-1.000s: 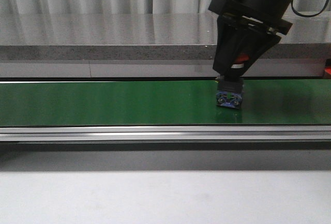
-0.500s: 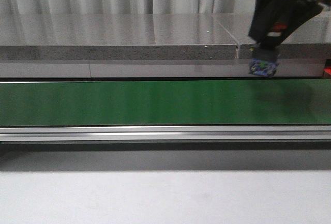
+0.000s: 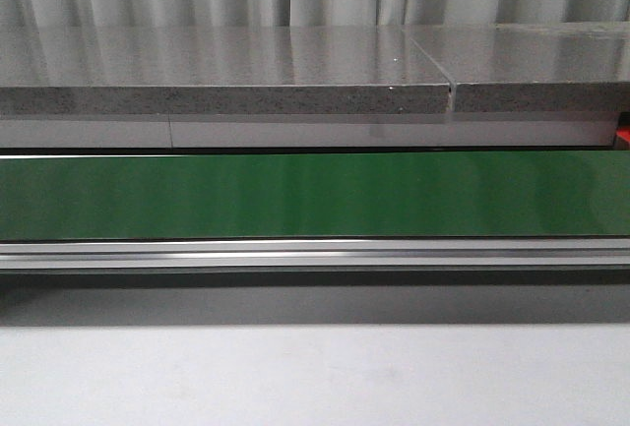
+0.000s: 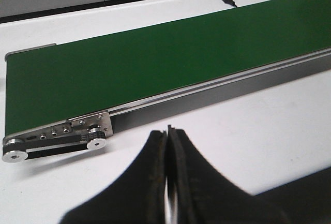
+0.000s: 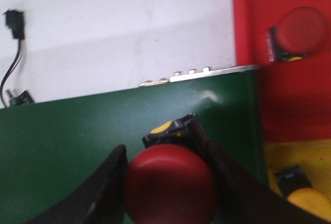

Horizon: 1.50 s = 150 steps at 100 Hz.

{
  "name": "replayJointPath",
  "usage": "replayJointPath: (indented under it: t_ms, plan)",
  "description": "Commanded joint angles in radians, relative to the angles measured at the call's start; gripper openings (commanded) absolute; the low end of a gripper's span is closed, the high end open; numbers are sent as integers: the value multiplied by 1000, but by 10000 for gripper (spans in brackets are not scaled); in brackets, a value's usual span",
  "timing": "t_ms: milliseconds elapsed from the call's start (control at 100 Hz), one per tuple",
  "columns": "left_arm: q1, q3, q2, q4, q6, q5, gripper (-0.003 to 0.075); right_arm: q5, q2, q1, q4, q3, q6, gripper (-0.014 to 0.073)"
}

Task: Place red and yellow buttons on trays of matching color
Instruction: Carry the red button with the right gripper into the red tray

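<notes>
Risk lies in release; the right gripper point(image 5: 168, 182) pinches a red button point(image 5: 169, 183) above the green belt point(image 5: 77, 131), short of the red tray point(image 5: 289, 94); opening early drops it beltward, or onto the yellow tray point(image 5: 284, 154); the left gripper point(image 4: 168, 182) hangs pressed together, empty.

Front view low and level, facing across green conveyor belt point(image 3: 315, 195), left wrist view oblique over belt end, right wrist view close above belt beside red tray point(image 5: 289, 89), belt shared by all.
</notes>
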Motion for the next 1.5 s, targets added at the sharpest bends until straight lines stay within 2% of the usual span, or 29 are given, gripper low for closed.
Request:
replayJointPath:
  t_ms: [0,170,320,1060,1150,1310,1490]
  plan:
    - [-9,-22,10,-12,-5,-73,-21,-63,-47,-46,-20,-32,60,139]
    - [-9,-22,10,-12,-5,-73,-21,-91,-19,-81,-112,-32,147,139]
    - [-9,-22,10,-12,-5,-73,-21,-129,37,-98,-120,-32,194,139]
    - [-9,-22,10,-12,-5,-73,-21,-234,261,-98,-118,-32,226,146]
    - [-9,-22,10,-12,-5,-73,-21,-229,269,-98,-117,-32,226,215]
    - [-9,-22,10,-12,-5,-73,-21,-232,269,-98,-117,-32,226,531]
    - [-9,-22,10,-12,-5,-73,-21,-233,233,-98,-122,-31,226,521]
